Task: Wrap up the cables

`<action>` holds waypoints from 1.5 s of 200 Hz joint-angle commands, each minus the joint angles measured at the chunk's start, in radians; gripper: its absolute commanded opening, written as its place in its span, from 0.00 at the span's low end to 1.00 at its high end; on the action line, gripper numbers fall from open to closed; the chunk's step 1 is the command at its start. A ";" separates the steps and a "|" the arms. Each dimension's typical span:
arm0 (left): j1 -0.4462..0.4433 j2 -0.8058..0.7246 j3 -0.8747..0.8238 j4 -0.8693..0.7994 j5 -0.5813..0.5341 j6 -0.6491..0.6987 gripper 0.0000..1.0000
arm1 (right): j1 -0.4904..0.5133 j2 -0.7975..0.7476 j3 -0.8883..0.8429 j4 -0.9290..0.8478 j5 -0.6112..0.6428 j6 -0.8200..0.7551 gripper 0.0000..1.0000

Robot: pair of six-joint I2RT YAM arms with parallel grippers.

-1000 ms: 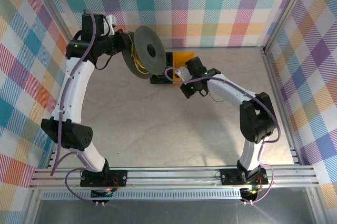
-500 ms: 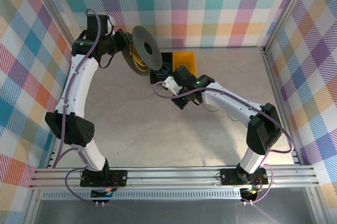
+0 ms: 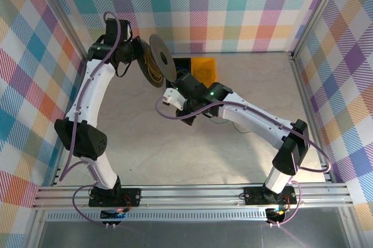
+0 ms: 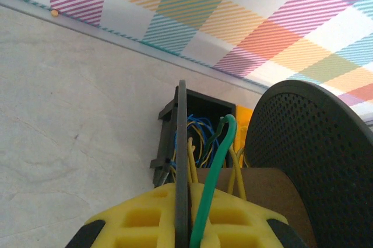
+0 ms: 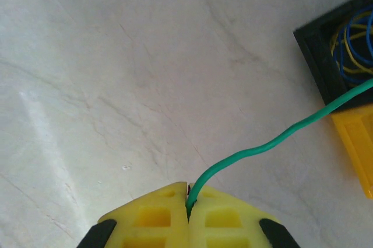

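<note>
The right hand point(image 5: 187, 198) has its two yellow fingers pressed together on the teal-green cable point(image 5: 262, 146), pinching it right at the tips. From that pinch the cable runs away and to the right in the right wrist view, in a loose wave above the table point(image 5: 105, 84), and leaves the picture near the black box point(image 5: 319, 61) of blue and yellow coils point(image 5: 352, 46).

The left hand point(image 4: 182, 198) is closed on the thin edge of one flange of the black spool point(image 3: 160, 60), which it holds tipped on edge near the back wall. The left wrist view shows the same green cable point(image 4: 218, 160) rising beside that pinched flange and curving into the gap toward the brown core point(image 4: 256, 187), where yellow strands already lie (how many turns of green are on I cannot tell).

What the next move turns on is this line: the cable's long axis runs from the right hand, which from above sits nearer the arms' bases than the spool and beside the orange bin point(image 3: 205, 67), back toward the spool. The right hand is the one on the free length; the left only carries the spool. I judge the feed must stay in line with the gap between the flanges, or the wire may ride over the rim.
</note>
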 commanded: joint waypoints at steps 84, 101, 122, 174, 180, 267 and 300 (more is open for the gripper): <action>-0.120 0.023 -0.002 -0.043 -0.150 0.199 0.00 | 0.038 -0.048 0.328 -0.039 -0.114 -0.122 0.00; -0.151 0.027 0.002 -0.082 -0.171 0.239 0.00 | 0.037 -0.041 0.363 -0.026 -0.102 -0.150 0.00; -0.186 0.028 0.005 -0.128 -0.197 0.284 0.00 | 0.036 -0.026 0.401 -0.007 -0.066 -0.191 0.00; -0.242 -0.015 -0.043 -0.187 -0.207 0.351 0.00 | -0.029 0.008 0.458 0.041 -0.012 -0.252 0.00; -0.246 -0.025 -0.055 -0.188 -0.206 0.355 0.00 | -0.041 0.008 0.458 0.049 -0.013 -0.254 0.00; -0.283 -0.142 -0.153 -0.237 -0.203 0.434 0.00 | -0.212 0.054 0.486 0.102 -0.051 -0.231 0.00; -0.302 -0.161 -0.160 -0.261 -0.205 0.466 0.00 | -0.253 0.094 0.517 0.113 -0.059 -0.212 0.00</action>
